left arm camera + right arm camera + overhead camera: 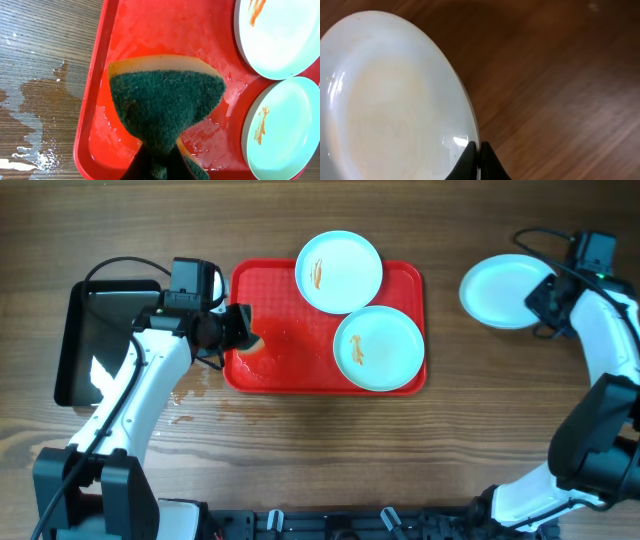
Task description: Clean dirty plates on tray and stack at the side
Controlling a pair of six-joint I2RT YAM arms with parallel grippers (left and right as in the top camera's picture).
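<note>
On glossy red tray [290, 365], coarse green sponge [165, 110], round plates [340, 272]

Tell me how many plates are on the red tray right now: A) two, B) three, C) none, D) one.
A: two orange-smeared plates, the upper plate and the lower plate, lie on the tray; the third plate is off to the right, its rim pinched by the right gripper.

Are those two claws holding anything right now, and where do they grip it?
The left gripper pinches a green-and-yellow sponge by its middle; the right gripper pinches a plate by its rim.
</note>
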